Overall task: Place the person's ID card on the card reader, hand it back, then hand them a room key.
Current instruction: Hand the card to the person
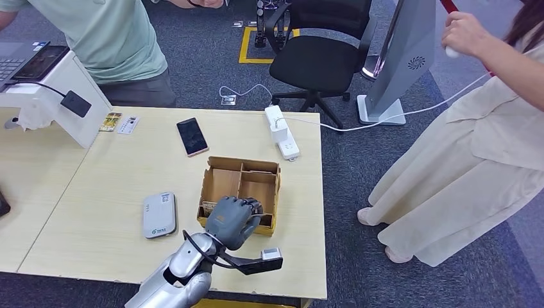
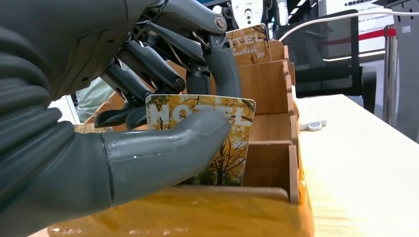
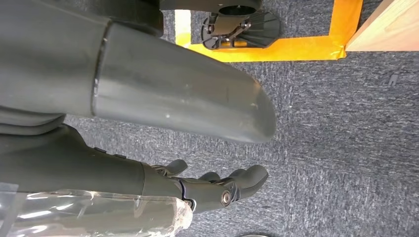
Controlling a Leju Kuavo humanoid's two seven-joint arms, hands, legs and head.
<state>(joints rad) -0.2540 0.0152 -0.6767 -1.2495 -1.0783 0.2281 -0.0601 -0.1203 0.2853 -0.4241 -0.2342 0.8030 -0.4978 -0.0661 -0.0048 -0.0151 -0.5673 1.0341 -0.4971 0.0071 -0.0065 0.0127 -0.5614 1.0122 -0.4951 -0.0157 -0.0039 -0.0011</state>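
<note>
My left hand [image 1: 234,220] reaches into the near end of a cardboard divider box [image 1: 276,192] on the wooden table. In the left wrist view the thumb and fingers of that hand [image 2: 163,153] pinch a room key card [image 2: 236,143], printed HOTEL over yellow trees, standing upright in the box's [image 2: 267,84] near compartment. A second such card [image 2: 249,44] stands in a farther compartment. A grey card reader [image 1: 159,215] lies left of the box. My right hand [image 3: 148,98] hangs over the carpet floor, its fingers [image 3: 222,190] apart and holding nothing.
A phone [image 1: 192,136], a white power strip [image 1: 281,131] and two small cards [image 1: 119,122] lie at the table's far side. A white stand [image 1: 58,96] with a laptop is at the far left. One person [image 1: 109,38] stands behind the table, another [image 1: 487,141] to the right.
</note>
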